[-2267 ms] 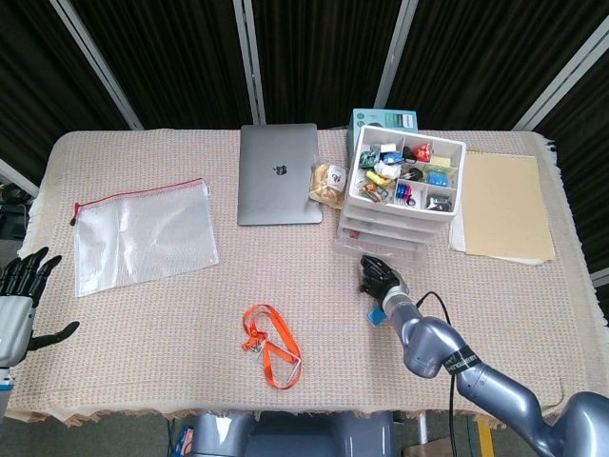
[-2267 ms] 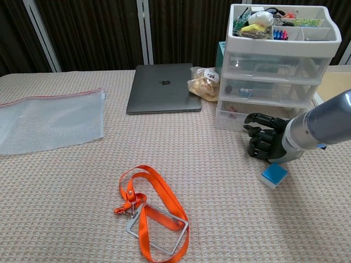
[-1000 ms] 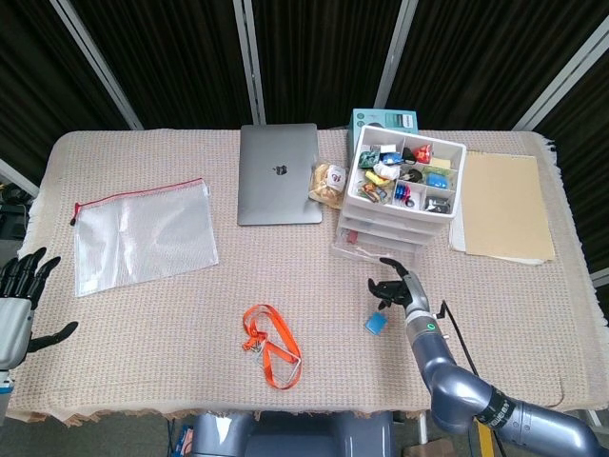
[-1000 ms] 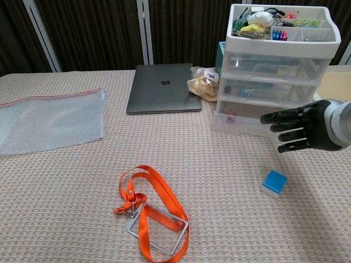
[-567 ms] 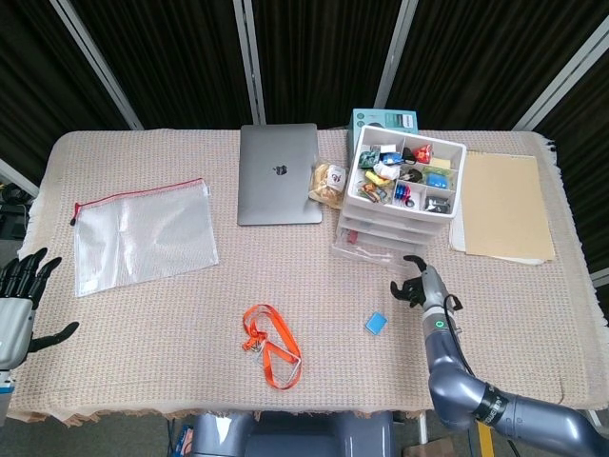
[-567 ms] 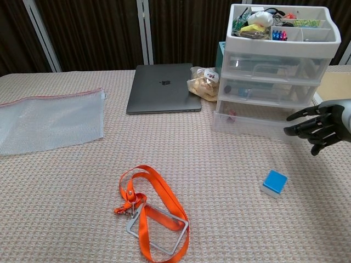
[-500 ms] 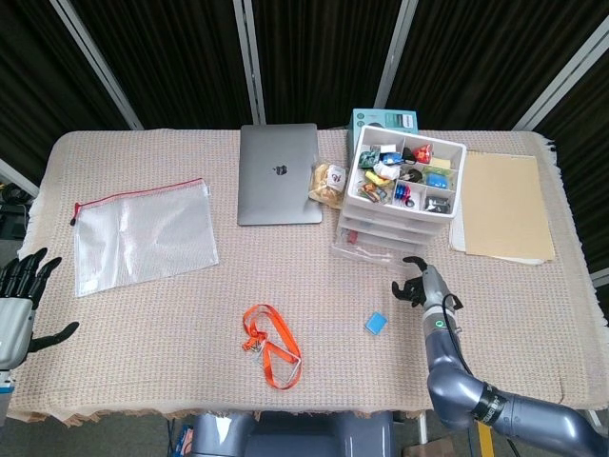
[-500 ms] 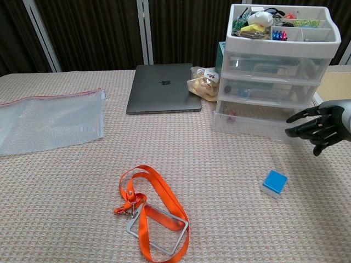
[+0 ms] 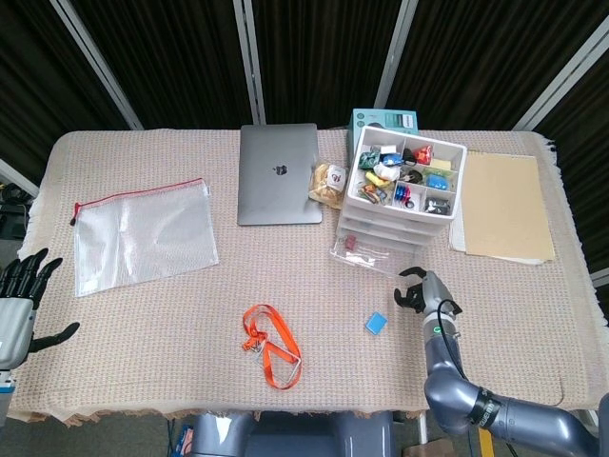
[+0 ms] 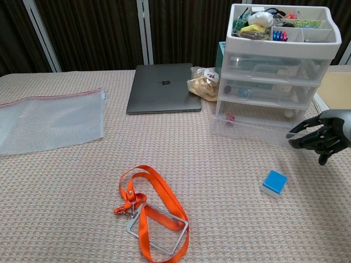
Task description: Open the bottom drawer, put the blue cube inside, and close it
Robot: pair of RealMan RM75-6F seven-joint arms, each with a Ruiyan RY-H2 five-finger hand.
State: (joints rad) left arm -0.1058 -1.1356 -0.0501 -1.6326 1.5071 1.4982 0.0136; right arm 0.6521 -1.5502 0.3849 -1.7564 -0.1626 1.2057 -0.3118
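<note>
One step of three looks underway, none finished. Nearest, on the table (image 10: 55,219): orange lanyard (image 10: 156,211), untouched and no part of the job. Just beyond, blue cube (image 10: 273,182) resting on the cloth in front of the drawer unit (image 10: 279,71), held by nothing. Next back, right hand (image 10: 321,135) at the front right corner of the bottom drawer (image 10: 252,127), fingers curled toward the lip; whether actually gripping it, cannot tell. Drawer pulled partly out, front edge clear of the two above. Left hand (image 9: 21,295) far off at the table's edge, fingers spread, empty. Remaining, by judgement: pulling further, picking up the cube, dropping it in, pushing shut.
</note>
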